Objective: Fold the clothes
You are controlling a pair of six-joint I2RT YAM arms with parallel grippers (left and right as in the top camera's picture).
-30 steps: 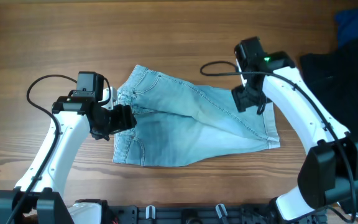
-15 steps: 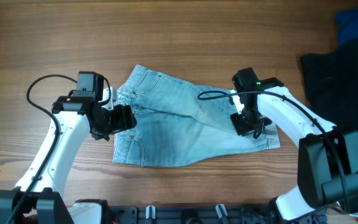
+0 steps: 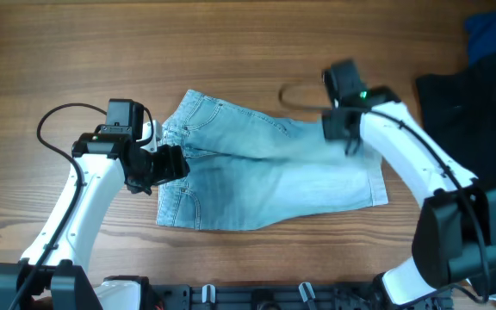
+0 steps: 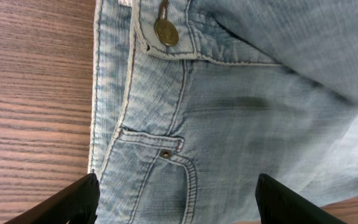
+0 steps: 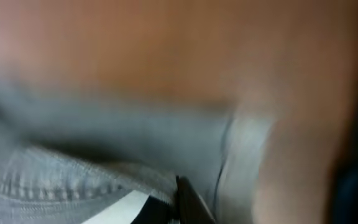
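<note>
Overhead: the denim shorts lie folded on the middle of the table, waistband toward 9 o'clock. The left gripper hangs over that waistband, and the right gripper is at the shorts' 2 o'clock corner.

Left wrist: the fingers are spread wide and released, with the button at 12 o'clock.

Right wrist: blurred. The fingers are clenched, but I cannot tell whether they pinch denim.

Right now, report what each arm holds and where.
Left gripper: jaws open, nothing held. Right gripper: jaws shut at the shorts' far leg edge; blur hides any pinch.
</note>
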